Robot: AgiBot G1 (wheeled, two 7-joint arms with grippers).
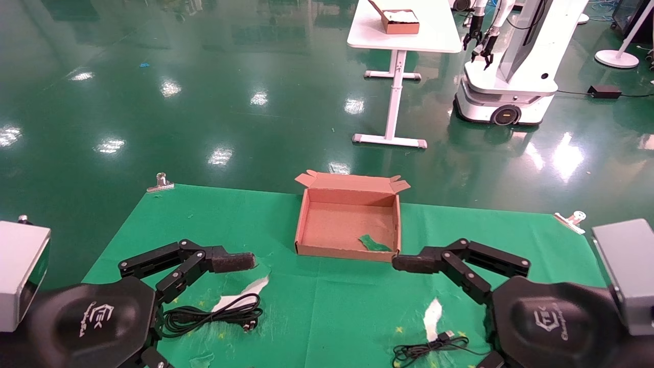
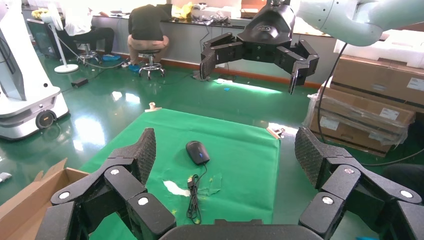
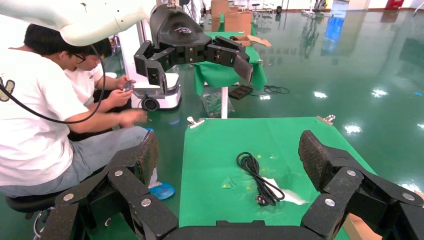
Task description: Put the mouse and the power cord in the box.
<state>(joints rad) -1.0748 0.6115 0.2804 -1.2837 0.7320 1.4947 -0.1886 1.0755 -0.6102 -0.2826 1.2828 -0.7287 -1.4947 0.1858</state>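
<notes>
Hovering above the near part of the worktop (image 1: 153, 214), which carries a green cloth, both pincers are wide open and hold nothing. The left pincer (image 1: 225, 262) hangs at the near left, and the right pincer (image 1: 414, 263) hangs at the near right, just before the near right corner of the box. The box (image 1: 306, 220) stands open in the middle of the worktop, toward the far edge, with small flaps along its far long side; a green scrap (image 1: 374, 243) lies inside it near the right wall. The power cord (image 1: 214, 313) lies in a loose coil on the cloth at the near left, under and beside the left pincer, next to a white patch (image 1: 240, 296) in the cloth. In the left wrist view the mouse (image 2: 197, 151) lies on the cloth at the right side of the worktop, and its thin cable runs from it to a small bundle (image 2: 193, 202) with the plug beside it. In the head view only this cable (image 1: 429, 347) shows, at the near right; the mouse itself is hidden there by the right arm. Metal clips (image 1: 161, 182) hold the cloth at the far corners.
</notes>
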